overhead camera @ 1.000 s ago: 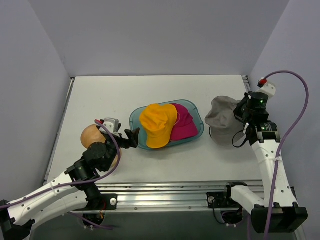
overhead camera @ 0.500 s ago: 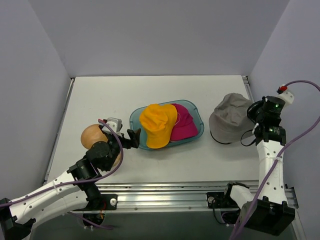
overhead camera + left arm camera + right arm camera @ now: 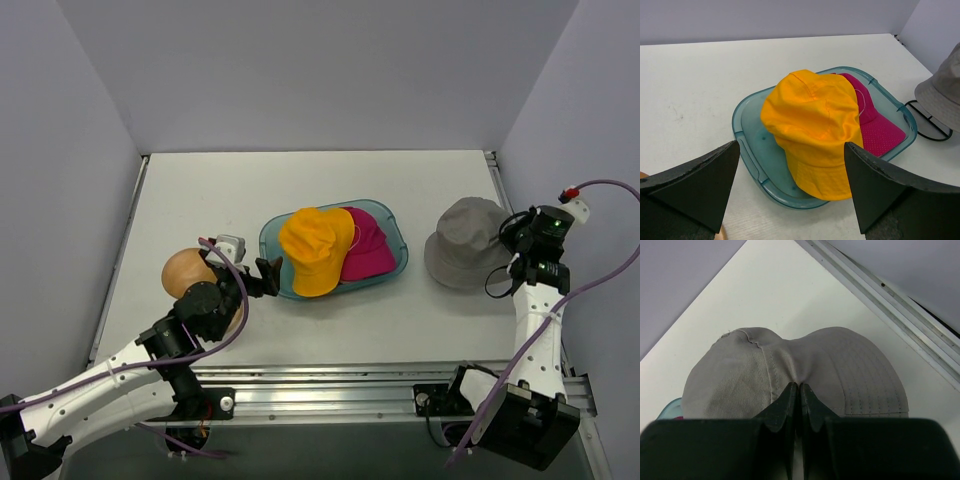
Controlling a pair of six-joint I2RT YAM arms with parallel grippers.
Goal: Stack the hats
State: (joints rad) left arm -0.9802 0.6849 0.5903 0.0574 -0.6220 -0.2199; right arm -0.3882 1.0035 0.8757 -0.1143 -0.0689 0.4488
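The grey cloth bucket hat (image 3: 466,243) sits at the right side of the white worktop (image 3: 200,200), well apart from the other hats. Its crown faces up and its brim spreads around it. From above its outline is nearly round, a little longer from left to right. The right end effector (image 3: 799,387) has its two black fingers pressed together on a raised fold of the cloth at the hat's right edge, so the crown puckers there. Whether the brim touches the worktop cannot be told.

The yellow-orange cloth hat (image 3: 315,250) lies in the translucent teal oval plastic tray (image 3: 268,238) at the middle of the worktop. Its long axis runs from far to near, with the rounded crown at the far end and the brim hanging over the tray's near rim. The magenta cloth hat (image 3: 370,245) lies just to its right in the same tray. It is partly tucked under the yellow-orange one, and its flatter mesh-textured end points to the near right.

The left end effector (image 3: 268,272) hovers just outside the tray's near-left rim, aimed at the two hats. Its fingers are spread wide and hold nothing. The round-topped wooden stand (image 3: 185,270) is just to its left, partly hidden by the left arm.
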